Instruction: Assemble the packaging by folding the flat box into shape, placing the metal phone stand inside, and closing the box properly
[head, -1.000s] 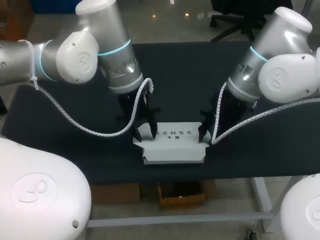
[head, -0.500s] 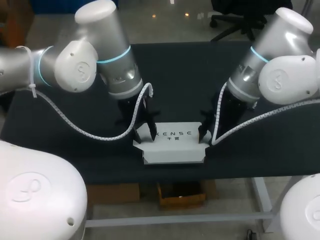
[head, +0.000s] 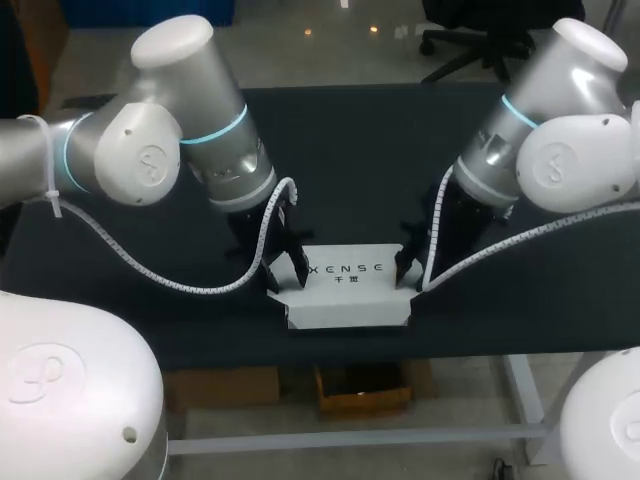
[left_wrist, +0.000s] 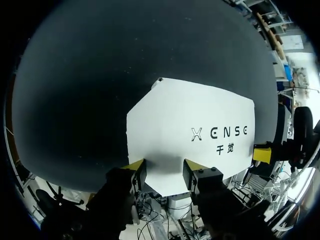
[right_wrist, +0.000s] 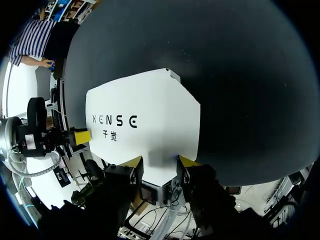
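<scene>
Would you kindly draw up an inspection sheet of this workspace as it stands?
Surface: black tabletop.
Job's things: white cardboard box with dark lettering lies near the front edge, folded into shape, end flaps still sticking out; metal phone stand, nothing seen.
Clutter: nothing seen.
Grippers: left claw open at the box's left end; right claw open at its right end.
Cables: a white-wrapped cable loops beside the left claw, another runs beside the right claw.
Surroundings: office chair behind the table; a person and equipment off to the side.
</scene>
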